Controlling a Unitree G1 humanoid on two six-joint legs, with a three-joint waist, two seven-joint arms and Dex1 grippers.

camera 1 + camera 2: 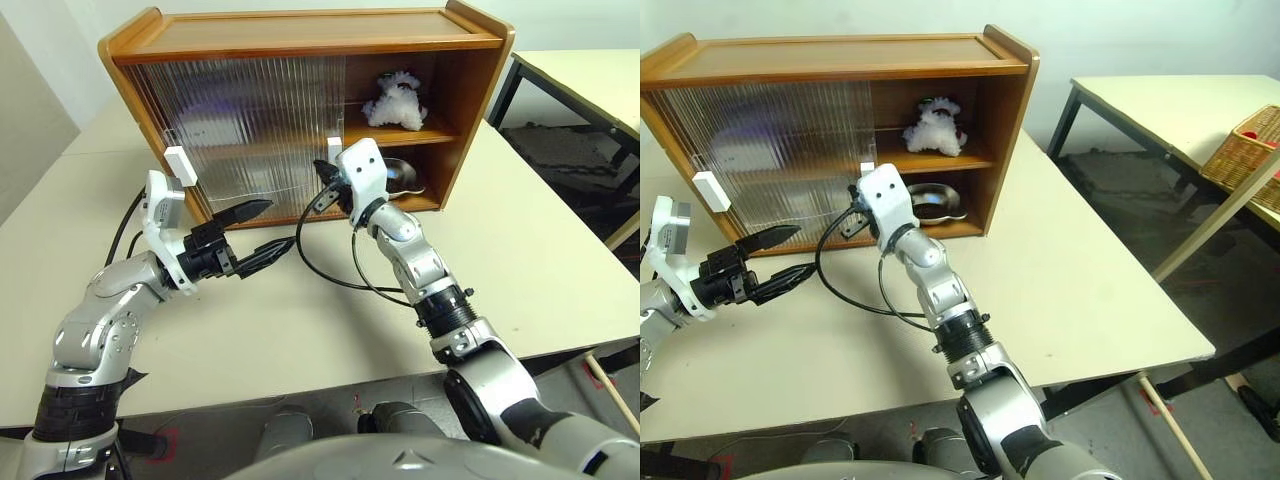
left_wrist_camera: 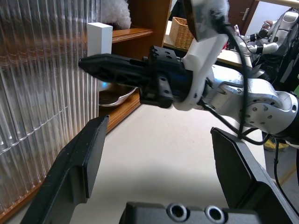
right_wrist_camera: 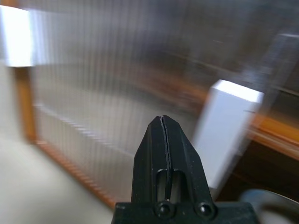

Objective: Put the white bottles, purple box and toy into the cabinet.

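Note:
The brown wooden cabinet stands at the back of the table, its ribbed sliding doors covering the left part. In the uncovered right part, the white plush toy sits on the upper shelf. My right gripper is shut on nothing, its tip just beside the inner door's white handle. Lower and to the left, my left gripper stands open and empty above the table, pointing toward the doors. The white bottles and the purple box show blurred through the ribbed doors.
A steel bowl lies on the lower shelf under the toy. A second white handle sits on the outer door. A black cable droops onto the table. To the right stand another table, a wicker basket and a leaning stick.

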